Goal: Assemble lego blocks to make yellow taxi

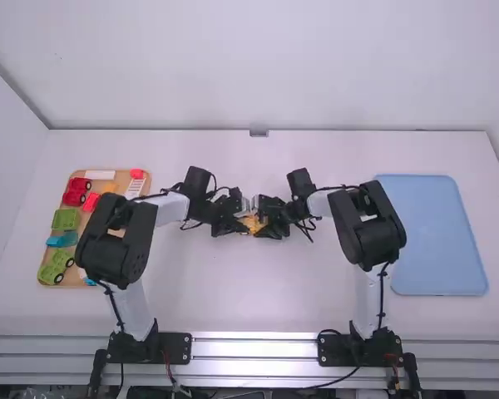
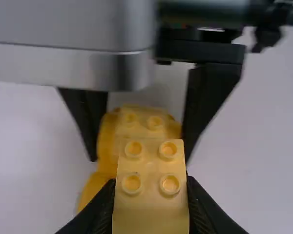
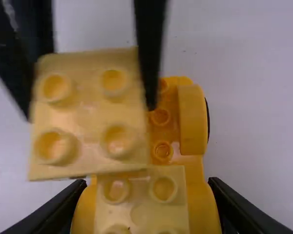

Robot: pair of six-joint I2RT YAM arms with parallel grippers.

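Taxi partly built, one block apparently left to seat

Left of the left gripper [image 2: 150, 192], spare parts are held in a tan tray [image 1: 73, 278]. A pale yellow block [image 2: 150, 212] is pinched between its fingers, close over the body; contact cannot be confirmed. Beside it, the yellow car body [image 3: 193, 119], already topped by another pale block [image 3: 141, 214], sits between the right gripper's open fingers.

Bright, even light filled the high view, with glare along the metal rail [image 1: 254, 338]. Both wrist views were dimmer, the table [image 1: 233, 303] softly shaded.
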